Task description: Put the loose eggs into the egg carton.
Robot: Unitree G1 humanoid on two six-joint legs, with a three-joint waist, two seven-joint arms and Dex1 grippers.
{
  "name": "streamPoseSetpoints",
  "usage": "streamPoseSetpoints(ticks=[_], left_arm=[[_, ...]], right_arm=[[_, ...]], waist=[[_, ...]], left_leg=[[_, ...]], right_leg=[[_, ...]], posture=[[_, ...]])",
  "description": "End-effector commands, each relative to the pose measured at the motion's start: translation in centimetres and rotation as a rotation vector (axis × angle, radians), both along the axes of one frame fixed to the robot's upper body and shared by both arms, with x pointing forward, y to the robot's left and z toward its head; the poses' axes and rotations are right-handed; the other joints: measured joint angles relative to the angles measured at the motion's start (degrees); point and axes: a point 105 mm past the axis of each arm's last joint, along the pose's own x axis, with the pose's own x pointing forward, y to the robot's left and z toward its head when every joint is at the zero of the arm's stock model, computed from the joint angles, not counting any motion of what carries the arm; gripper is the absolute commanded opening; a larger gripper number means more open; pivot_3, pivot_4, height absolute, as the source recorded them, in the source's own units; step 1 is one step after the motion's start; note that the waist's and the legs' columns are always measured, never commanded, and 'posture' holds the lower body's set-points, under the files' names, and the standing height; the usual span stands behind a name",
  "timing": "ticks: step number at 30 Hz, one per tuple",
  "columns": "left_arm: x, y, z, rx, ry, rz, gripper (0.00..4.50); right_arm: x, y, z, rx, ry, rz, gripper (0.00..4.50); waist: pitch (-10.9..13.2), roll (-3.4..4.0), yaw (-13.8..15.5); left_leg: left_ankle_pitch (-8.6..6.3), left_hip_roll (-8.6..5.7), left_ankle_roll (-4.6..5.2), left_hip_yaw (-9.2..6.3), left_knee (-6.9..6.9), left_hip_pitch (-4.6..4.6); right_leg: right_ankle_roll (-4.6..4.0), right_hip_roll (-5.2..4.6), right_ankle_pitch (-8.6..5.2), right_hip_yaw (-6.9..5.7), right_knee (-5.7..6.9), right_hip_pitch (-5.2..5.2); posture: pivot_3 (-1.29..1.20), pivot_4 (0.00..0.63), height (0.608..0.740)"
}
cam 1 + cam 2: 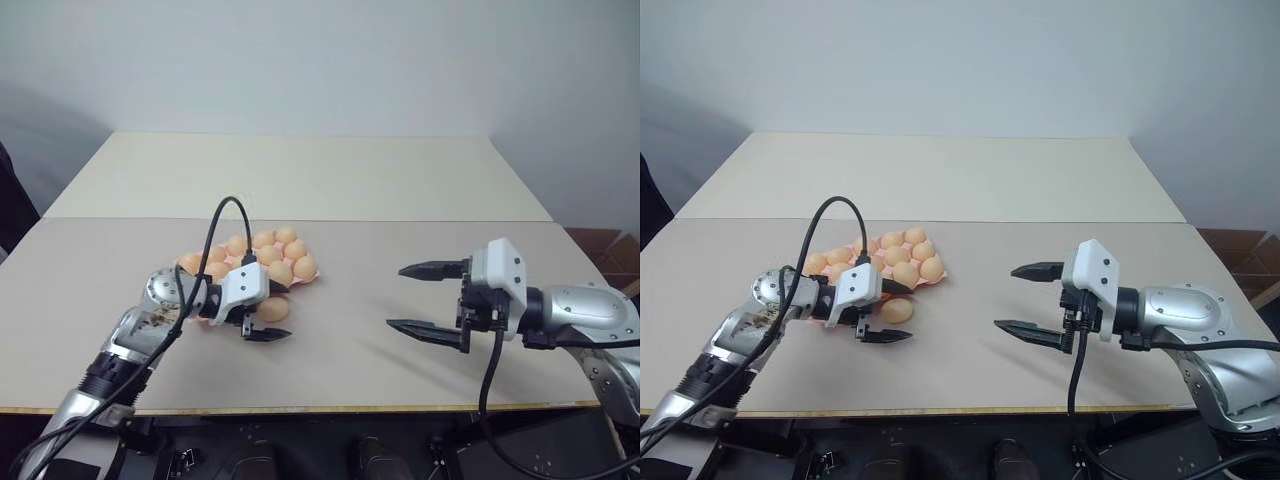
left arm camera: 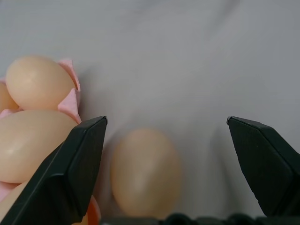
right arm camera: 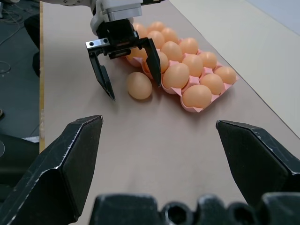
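A wide pale desk [image 1: 400,330] carries everything, with a second, lighter desk top [image 1: 300,175] butted against its far edge. On the robot's left half of the near desk lies the egg carton [image 3: 205,108], a pale-pink moulded tray whose cups are crowded with light orange-tan eggs; whether any cup is still free cannot be told, since the left arm covers part of it.

The right gripper [image 1: 417,297] hangs above bare desk on the robot's right, well apart from the carton, pointing across toward it. Its jaws stand wide, with nothing between them.

The left gripper [image 3: 132,69] sits low at the carton's near edge, aimed across toward the right gripper. Its jaws are spread wide and grip nothing. In the right wrist view one black finger [image 3: 153,62] stands in front of the carton's near row of eggs, while the other finger [image 3: 101,75] is out over bare desk on the loose egg's other side.

One loose egg [image 3: 139,85] lies on its side on the desk, just beside the carton's near edge and outside its cups. It sits in the gap between the left jaws, and neither finger touches it in the left wrist view, where it rests close to the finger on the carton's side.
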Motion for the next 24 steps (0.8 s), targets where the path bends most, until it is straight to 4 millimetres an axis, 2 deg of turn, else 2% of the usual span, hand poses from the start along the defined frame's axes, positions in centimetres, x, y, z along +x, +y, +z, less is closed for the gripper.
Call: streamPoseSetpoints(ticks=[1,9,10,18,20,24], left_arm=[[0.07,0.09,-0.11,0.030,-0.018,0.011,4.46],[0.37,-0.38,0.38,0.008,-0.031,0.011,4.46],[0.32,-0.47,0.47,-0.001,-0.032,0.007,4.05],[0.02,-0.36,0.43,0.001,-0.026,0.001,1.64],[-0.01,-0.19,0.36,0.007,-0.026,0.004,1.36],[-0.31,-0.23,0.84,-0.019,-0.027,0.003,1.29]], right_arm=[[-0.33,0.39,0.73,0.005,-0.040,0.015,4.50],[-0.26,0.42,0.88,0.006,-0.053,0.011,4.50],[-0.26,0.41,0.89,0.006,-0.055,0.009,4.50],[-0.22,0.38,0.98,0.006,-0.060,0.007,4.50],[-0.20,0.36,1.00,0.005,-0.061,0.008,4.50],[-0.15,0.37,0.99,0.003,-0.059,0.007,4.50]], waist=[[0.0,0.00,0.0],[0.0,0.00,0.0],[0.0,0.00,0.0],[0.0,0.00,0.0],[0.0,0.00,0.0],[0.0,0.00,0.0]], left_leg=[[0.00,0.00,0.00,0.00,0.00,0.00],[0.00,0.00,0.00,-0.01,0.00,-0.03],[0.00,0.00,0.00,-0.01,0.00,-0.03],[0.00,0.00,0.00,-0.01,0.00,-0.04],[0.00,0.00,0.00,-0.01,0.00,-0.04],[0.00,0.00,0.00,-0.01,0.00,-0.04]], right_leg=[[0.00,0.00,0.00,-0.01,-0.01,0.01],[0.00,-0.01,0.00,-0.02,-0.03,0.01],[0.00,-0.02,0.00,-0.02,-0.03,0.01],[0.00,-0.02,0.00,-0.03,-0.04,0.01],[0.00,-0.02,0.00,-0.03,-0.04,0.01],[0.00,-0.02,-0.01,-0.03,-0.05,0.00]], posture=[[0.00,0.150,0.740],[0.00,0.150,0.740],[0.00,0.150,0.740],[0.00,0.150,0.740],[0.00,0.150,0.740],[0.00,0.150,0.740]])
